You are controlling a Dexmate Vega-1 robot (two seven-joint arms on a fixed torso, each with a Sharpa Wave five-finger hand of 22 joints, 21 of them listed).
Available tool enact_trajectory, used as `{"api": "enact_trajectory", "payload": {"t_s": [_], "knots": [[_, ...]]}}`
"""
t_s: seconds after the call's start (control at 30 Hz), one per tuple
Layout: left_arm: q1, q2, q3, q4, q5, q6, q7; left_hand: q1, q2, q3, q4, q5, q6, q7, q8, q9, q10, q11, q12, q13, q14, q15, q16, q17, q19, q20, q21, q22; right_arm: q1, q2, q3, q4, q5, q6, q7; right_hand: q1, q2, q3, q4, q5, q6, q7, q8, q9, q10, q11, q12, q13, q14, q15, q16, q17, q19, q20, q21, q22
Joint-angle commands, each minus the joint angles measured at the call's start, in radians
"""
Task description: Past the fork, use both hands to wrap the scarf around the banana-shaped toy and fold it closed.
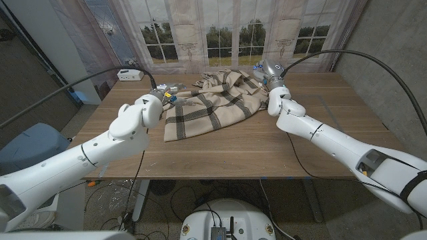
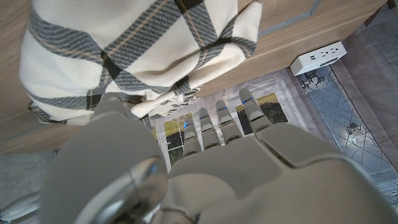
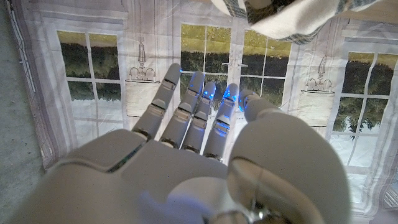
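Both robot hands are sitting at the scarf's ends: the left robot hand [image 1: 162,99] is open beside its near-left edge, while the right robot hand [image 1: 273,80], fingers spread and gripping nothing, is hovering just beside its far-right corner. Between them the scarf [image 1: 212,103] is lying bunched across the counter [image 1: 253,147], long axis running left to right. Banana toy and fork are hidden.

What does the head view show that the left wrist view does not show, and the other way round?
The head view gives both arms, the right hand at the far right end of the plaid scarf, and the whole wooden table. The left wrist view gives the left hand close up, its fingers extended beside the scarf's folded edge. Both show scarf, table, left hand and a white power strip.
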Motion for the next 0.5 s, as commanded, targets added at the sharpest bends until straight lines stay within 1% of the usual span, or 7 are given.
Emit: {"api": "enact_trajectory", "payload": {"t_s": [0.03,0.2,0.33,0.5], "knots": [[-0.004,0.015,0.069,-0.043,0.084,0.056,-0.082,0.020,-0.002,0.005,-0.014,0.010,-0.001,0.004,0.011,0.002,-0.004,0.006,0.008,-0.001,-0.008,0.005,0.008,0.001,0.010,-0.001,0.001,0.003,-0.105,-0.056,0.054,-0.134,-0.004,-0.040,0.064,-0.018,0.003,-0.003,-0.003,-0.003,-0.007,0.006,-0.009,0.004,-0.011,0.000,-0.005,-0.002,-0.016,-0.071,-0.006,-0.005,0.001,-0.007,-0.004,0.002],[-0.007,0.008,0.092,-0.047,0.128,0.074,-0.124,0.031,-0.004,0.006,-0.021,0.014,-0.004,0.004,0.011,0.002,-0.012,0.001,0.007,-0.004,-0.014,0.007,0.007,-0.001,0.006,0.007,-0.004,0.002,-0.128,-0.070,0.064,-0.158,-0.001,-0.041,0.087,-0.030,0.002,-0.007,-0.001,-0.005,-0.015,0.005,-0.015,0.004,-0.020,0.003,-0.012,-0.005,-0.026,-0.067,-0.007,-0.012,-0.002,-0.006,-0.006,0.002],[-0.012,-0.002,0.108,-0.046,0.161,0.086,-0.165,0.042,-0.005,0.007,-0.028,0.019,-0.018,0.003,0.007,0.002,-0.028,0.006,0.004,-0.006,-0.023,0.011,0.006,-0.003,0.002,0.010,-0.009,0.002,-0.145,-0.075,0.076,-0.173,0.010,-0.047,0.102,-0.043,0.000,-0.012,0.000,-0.005,-0.030,0.002,-0.023,0.004,-0.034,0.002,-0.021,-0.008,-0.041,-0.062,-0.008,-0.020,-0.009,-0.003,-0.009,0.002],[-0.021,-0.013,0.123,-0.043,0.198,0.095,-0.221,0.055,-0.006,0.008,-0.036,0.023,-0.027,0.006,0.006,0.003,-0.040,0.013,0.004,-0.009,-0.035,0.029,0.004,-0.004,0.002,0.011,-0.014,0.002,-0.166,-0.083,0.095,-0.183,0.028,-0.031,0.104,-0.058,0.004,-0.015,0.004,-0.005,-0.039,0.004,-0.029,0.004,-0.044,0.005,-0.028,-0.011,-0.059,-0.058,-0.010,-0.029,-0.017,0.000,-0.012,0.002]]}}
